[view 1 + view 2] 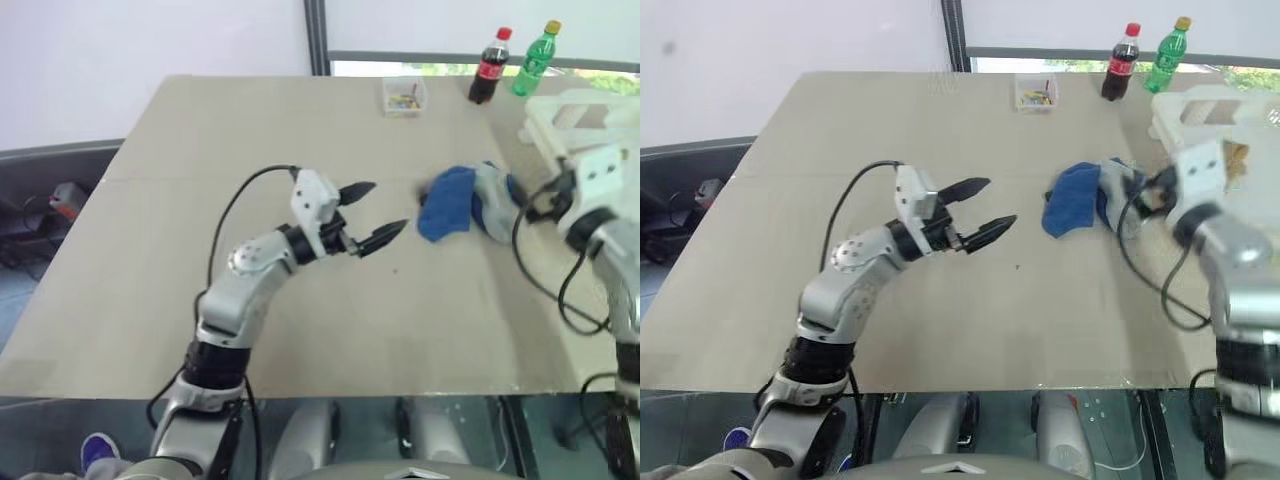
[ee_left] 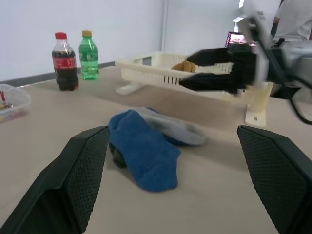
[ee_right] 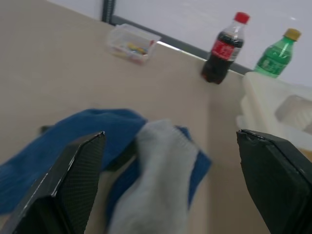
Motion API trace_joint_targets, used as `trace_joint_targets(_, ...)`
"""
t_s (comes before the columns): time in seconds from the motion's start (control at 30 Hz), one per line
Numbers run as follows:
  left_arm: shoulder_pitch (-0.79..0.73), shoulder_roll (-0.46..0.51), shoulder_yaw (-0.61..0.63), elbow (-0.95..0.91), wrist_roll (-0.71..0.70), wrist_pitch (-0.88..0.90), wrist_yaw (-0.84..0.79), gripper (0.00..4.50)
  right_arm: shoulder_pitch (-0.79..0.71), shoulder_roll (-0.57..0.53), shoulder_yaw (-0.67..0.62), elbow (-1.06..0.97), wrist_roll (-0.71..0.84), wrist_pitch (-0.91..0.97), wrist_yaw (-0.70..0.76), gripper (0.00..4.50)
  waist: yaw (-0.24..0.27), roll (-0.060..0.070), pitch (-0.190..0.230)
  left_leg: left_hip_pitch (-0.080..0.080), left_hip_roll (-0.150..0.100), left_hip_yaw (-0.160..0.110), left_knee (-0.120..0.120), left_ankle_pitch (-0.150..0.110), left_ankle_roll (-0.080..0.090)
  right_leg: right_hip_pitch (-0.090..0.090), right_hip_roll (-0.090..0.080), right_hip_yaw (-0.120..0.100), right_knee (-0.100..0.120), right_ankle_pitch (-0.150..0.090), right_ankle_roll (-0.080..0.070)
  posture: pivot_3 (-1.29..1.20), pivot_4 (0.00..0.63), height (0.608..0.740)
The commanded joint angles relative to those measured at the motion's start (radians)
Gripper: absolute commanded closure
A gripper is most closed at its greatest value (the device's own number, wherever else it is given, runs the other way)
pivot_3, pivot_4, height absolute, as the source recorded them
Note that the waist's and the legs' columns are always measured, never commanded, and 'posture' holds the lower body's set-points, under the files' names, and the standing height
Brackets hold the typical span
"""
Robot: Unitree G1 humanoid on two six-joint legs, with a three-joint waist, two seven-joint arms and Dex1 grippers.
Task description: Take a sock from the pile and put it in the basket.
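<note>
Now left gripper spread wide, empty; right gripper wide (empty) over pile, beside basket.

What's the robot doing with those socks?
It's sorting socks into the basket. The pile of blue and grey socks lies on the table, and a brown item is already in the basket. Both grippers are open and empty: the right gripper is by the basket near the pile, the left gripper hangs over the middle of the table.
</note>
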Motion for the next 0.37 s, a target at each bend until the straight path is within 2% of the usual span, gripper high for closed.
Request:
trace_joint_targets(0.03,0.041,0.094,0.061,-0.011,-0.042,-0.009,-0.102,0.00,0.152,-0.017,-0.011,-0.202,-0.001,0.029,0.019,0.04,-0.001,0.000,0.000,0.002,0.000,-0.001,0.000,0.000,0.000,0.002,0.001,-0.001,0.001,0.000,0.000,0.00,0.150,0.740)
trace_joint_targets(0.17,0.114,0.203,0.144,-0.022,-0.067,0.007,-0.141,0.00,0.301,-0.014,-0.057,-0.283,0.023,0.047,0.042,0.04,-0.004,0.000,0.000,0.004,0.003,0.000,0.003,0.000,0.000,0.003,0.003,0.000,0.002,0.000,0.000,0.00,0.150,0.740)
trace_joint_targets(0.37,0.279,0.306,0.261,-0.128,-0.114,0.045,-0.130,0.00,0.443,-0.026,-0.103,-0.348,0.044,0.022,0.108,0.04,-0.002,-0.001,0.000,0.002,0.005,0.000,0.008,0.000,0.000,0.003,0.003,0.000,0.003,0.000,0.000,0.00,0.150,0.740)
